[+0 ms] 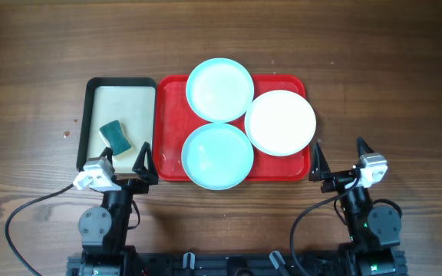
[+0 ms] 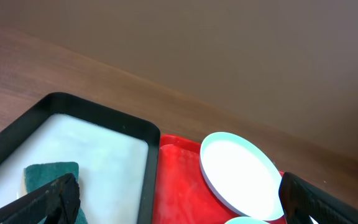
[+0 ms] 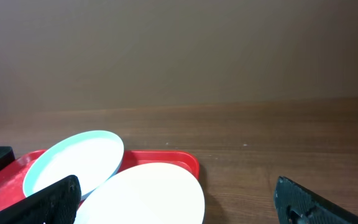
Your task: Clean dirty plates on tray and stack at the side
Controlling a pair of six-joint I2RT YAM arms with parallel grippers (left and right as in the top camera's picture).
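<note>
the red tray (image 1: 171,130) is full, cleaning not yet begun

the near aqua plate (image 1: 217,156), far aqua plate (image 1: 219,90) and white plate (image 1: 280,123) crowd together on it, ahead of and between the two pairs of fingers. left fingers (image 1: 125,157) and right fingers (image 1: 338,153) are spread and empty, high over the desk (image 1: 37,46). the sponge (image 1: 114,136) lies in the black-rimmed tray (image 1: 121,96) just ahead of the left fingers; taking it looks like the next move.

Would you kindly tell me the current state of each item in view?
Far aqua plate: on tray, unstacked.
Near aqua plate: on tray, unstacked.
White plate: on tray, unstacked.
Red tray: holding three plates.
Sponge: lying in black tray.
Left gripper: open, empty.
Right gripper: open, empty.
</note>
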